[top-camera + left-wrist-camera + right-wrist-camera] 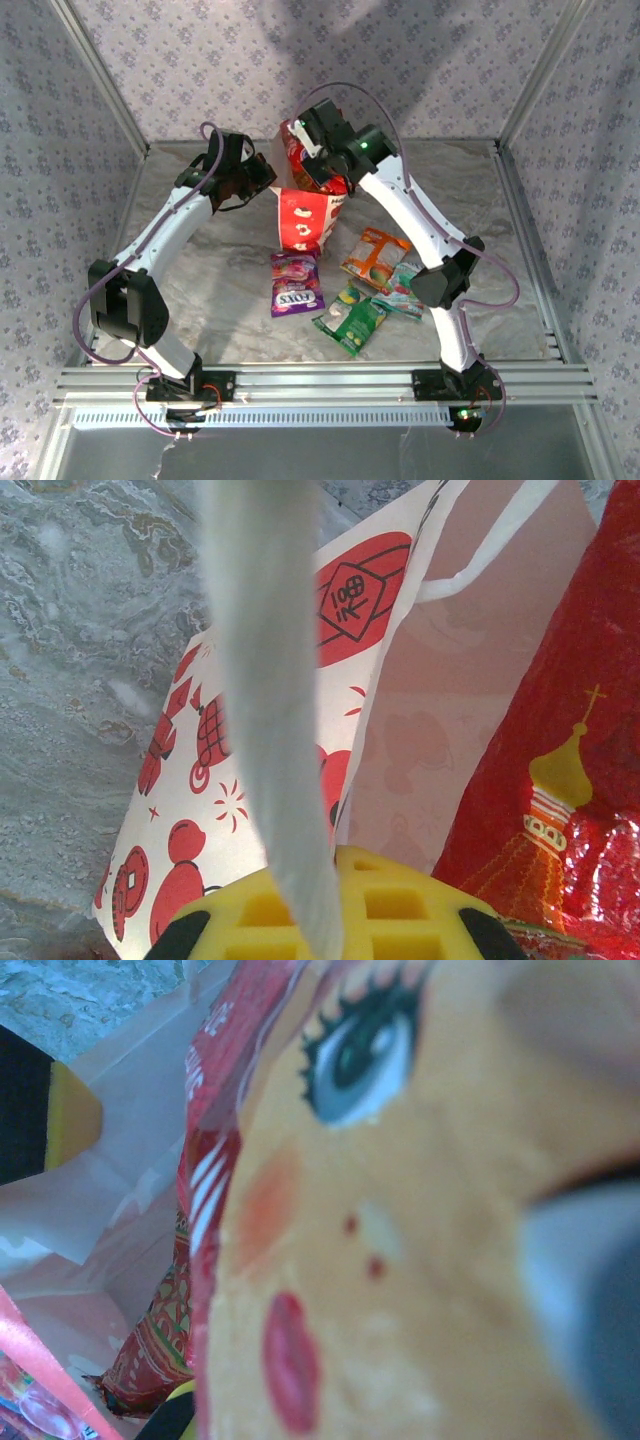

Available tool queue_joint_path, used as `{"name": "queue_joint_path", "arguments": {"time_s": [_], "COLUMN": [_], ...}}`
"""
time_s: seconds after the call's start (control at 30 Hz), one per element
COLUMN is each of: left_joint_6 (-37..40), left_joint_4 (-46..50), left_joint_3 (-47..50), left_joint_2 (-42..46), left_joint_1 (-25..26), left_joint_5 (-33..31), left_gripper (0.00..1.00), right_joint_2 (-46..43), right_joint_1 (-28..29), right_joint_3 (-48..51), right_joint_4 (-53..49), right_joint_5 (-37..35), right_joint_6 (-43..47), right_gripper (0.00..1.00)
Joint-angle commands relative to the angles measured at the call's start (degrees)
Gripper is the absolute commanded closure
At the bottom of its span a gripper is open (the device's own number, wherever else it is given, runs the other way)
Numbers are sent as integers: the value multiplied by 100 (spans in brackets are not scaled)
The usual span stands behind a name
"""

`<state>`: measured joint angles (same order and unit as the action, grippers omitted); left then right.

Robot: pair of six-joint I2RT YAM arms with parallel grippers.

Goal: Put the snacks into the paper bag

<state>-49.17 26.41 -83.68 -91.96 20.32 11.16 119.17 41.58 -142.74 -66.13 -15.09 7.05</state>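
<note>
right pincer [322, 165] clamped on red packet [298, 150]; packet's lower end inside bag [300, 215] mouth, near tabletop's far edge. left pincer [257, 185] closed on bag's handle [270, 680].

The right arm [445, 280] hid part of the teal packet [402, 293], and the wrist views blurred and cropped the red packet [400, 1210] and the paper bag's handle [270, 730].
</note>
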Motion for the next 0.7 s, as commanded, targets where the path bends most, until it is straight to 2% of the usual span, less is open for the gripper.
{"name": "queue_joint_path", "arguments": {"time_s": [0.0,0.67], "left_joint_6": [-11,-65], "left_joint_4": [215,233], "left_joint_3": [-148,-263], "left_joint_2": [126,15], "left_joint_1": [-85,-80], "left_joint_5": [-371,-340], "left_gripper": [96,95], "right_joint_2": [-230,278], "right_joint_1": [-67,-201], "right_joint_3": [-118,-518], "right_joint_4": [-16,-675], "right_joint_5": [173,534], "right_joint_6": [-39,192], "right_gripper": [100,100]}}
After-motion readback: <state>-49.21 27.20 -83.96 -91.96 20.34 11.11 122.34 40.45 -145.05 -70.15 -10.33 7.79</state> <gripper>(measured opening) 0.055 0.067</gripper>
